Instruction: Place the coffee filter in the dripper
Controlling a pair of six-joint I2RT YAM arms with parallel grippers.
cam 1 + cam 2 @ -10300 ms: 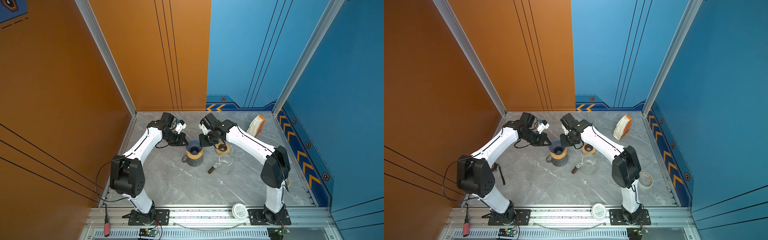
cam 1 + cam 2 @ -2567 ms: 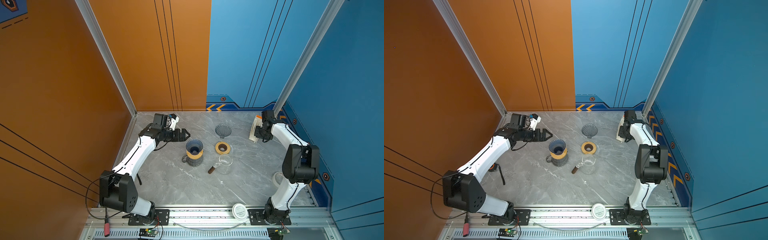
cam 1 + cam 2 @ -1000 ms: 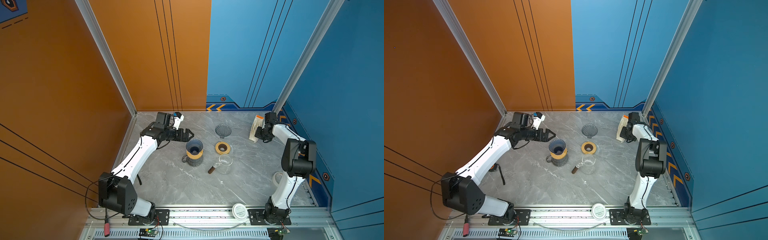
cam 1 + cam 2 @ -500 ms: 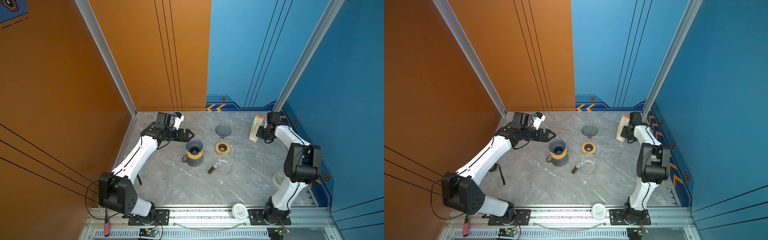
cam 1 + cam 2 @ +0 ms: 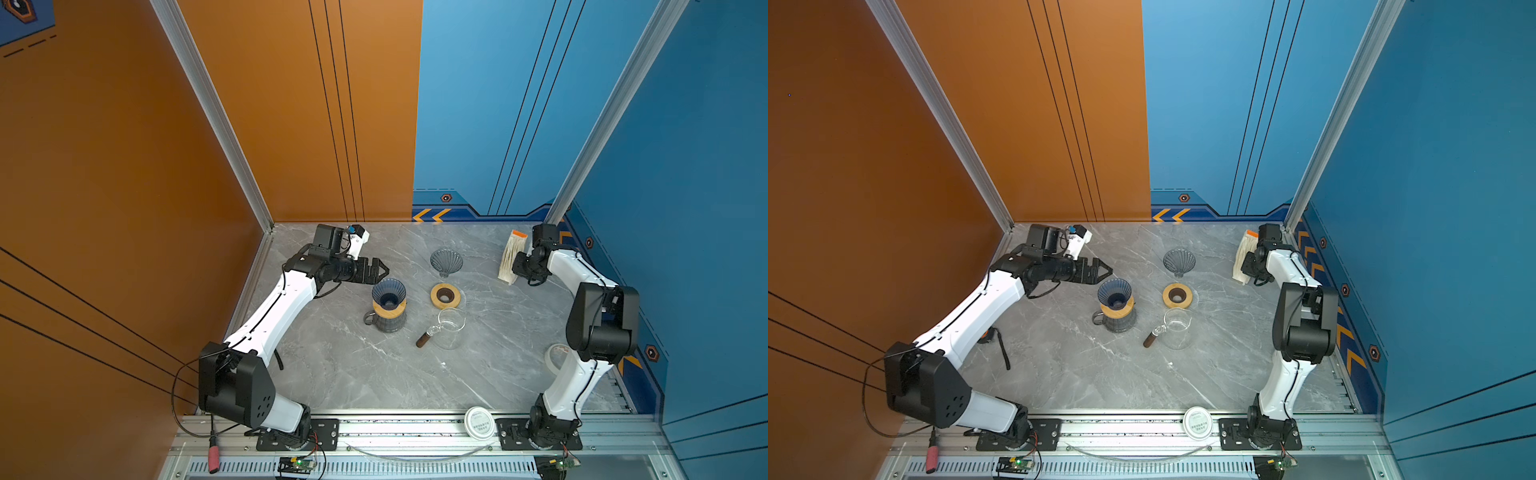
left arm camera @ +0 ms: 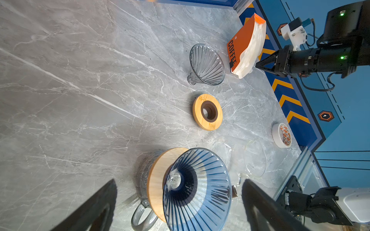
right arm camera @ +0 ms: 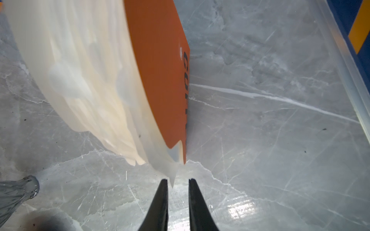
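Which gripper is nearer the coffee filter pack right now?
Right. The right gripper sits at a corner of the filter pack, jaws slightly apart; the left gripper hovers beside the blue dripper, well away from it.

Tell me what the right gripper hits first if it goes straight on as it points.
The coffee filter pack. The corner of its clear wrapper sits right at the slightly parted tips of the right gripper, and the stacked filters probably come next.
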